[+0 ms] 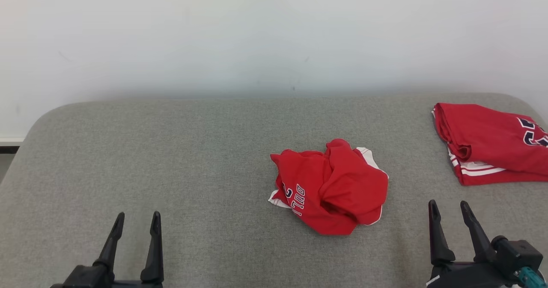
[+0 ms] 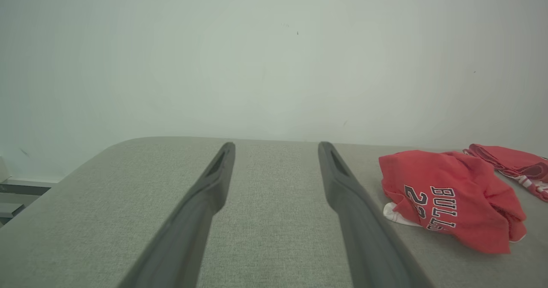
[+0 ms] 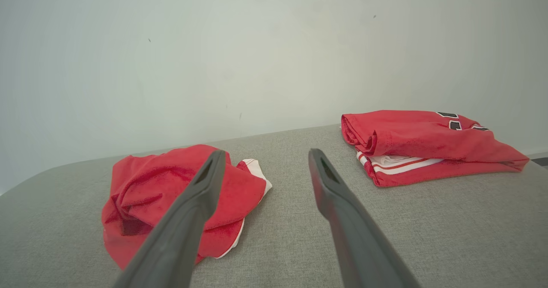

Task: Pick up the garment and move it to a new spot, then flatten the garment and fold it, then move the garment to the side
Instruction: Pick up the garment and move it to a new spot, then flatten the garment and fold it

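Note:
A crumpled red garment (image 1: pixel 332 189) with white trim and dark lettering lies in a heap a little right of the middle of the grey padded surface (image 1: pixel 171 159). It also shows in the left wrist view (image 2: pixel 449 198) and the right wrist view (image 3: pixel 150 198). My left gripper (image 1: pixel 137 220) stands open at the lower left, well clear of the garment, with nothing between its fingers (image 2: pixel 214 181). At the lower right my right gripper (image 1: pixel 449 209) is open too, just right of the heap, and empty, its fingers (image 3: pixel 329 181) pointing past the garment's right side.
A second red garment (image 1: pixel 488 142), folded flat, lies at the surface's far right edge, also seen as folded red cloth (image 3: pixel 424 144) from the right wrist. A pale wall (image 1: pixel 274 35) rises behind the surface. Bare grey padding stretches over the left half.

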`<state>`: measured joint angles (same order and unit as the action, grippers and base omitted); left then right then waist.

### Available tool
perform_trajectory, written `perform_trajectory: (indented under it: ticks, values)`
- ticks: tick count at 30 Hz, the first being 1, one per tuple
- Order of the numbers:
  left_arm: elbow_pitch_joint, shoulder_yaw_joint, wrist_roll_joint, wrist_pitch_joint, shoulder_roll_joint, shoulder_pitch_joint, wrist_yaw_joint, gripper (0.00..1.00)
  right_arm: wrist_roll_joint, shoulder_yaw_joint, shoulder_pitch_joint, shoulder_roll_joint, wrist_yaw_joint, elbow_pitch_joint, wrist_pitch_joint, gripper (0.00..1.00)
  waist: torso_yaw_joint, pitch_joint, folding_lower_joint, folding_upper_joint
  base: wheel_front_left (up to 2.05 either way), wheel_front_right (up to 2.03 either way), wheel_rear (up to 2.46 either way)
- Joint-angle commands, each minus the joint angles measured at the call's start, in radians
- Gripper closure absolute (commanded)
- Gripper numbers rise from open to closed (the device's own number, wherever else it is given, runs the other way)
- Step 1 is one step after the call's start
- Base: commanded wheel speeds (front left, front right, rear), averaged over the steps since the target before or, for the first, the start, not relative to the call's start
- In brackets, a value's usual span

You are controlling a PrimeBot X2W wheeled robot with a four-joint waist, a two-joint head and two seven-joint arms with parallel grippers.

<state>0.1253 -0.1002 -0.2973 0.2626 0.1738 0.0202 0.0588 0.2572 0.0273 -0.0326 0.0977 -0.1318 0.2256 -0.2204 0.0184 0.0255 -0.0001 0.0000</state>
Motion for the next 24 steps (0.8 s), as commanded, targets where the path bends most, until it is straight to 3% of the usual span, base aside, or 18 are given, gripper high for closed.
perform_trajectory:
  ticks: [1, 24]
  values:
    - [-0.003, 0.002, 0.006, 0.003, -0.002, -0.009, 0.002, 0.00, 0.006, -0.001, 0.015, -0.002, 0.003, -0.001, -0.003, 0.00, 0.004, 0.003, 0.0001, 0.0000, 0.00, 0.00, 0.00]
    - [-0.026, 0.081, 0.091, 0.003, -0.059, -0.074, 0.064, 0.00, 0.016, -0.017, 0.033, 0.002, 0.003, 0.002, 0.006, 0.00, 0.015, -0.006, 0.0001, 0.0000, 0.00, 0.00, 0.00]
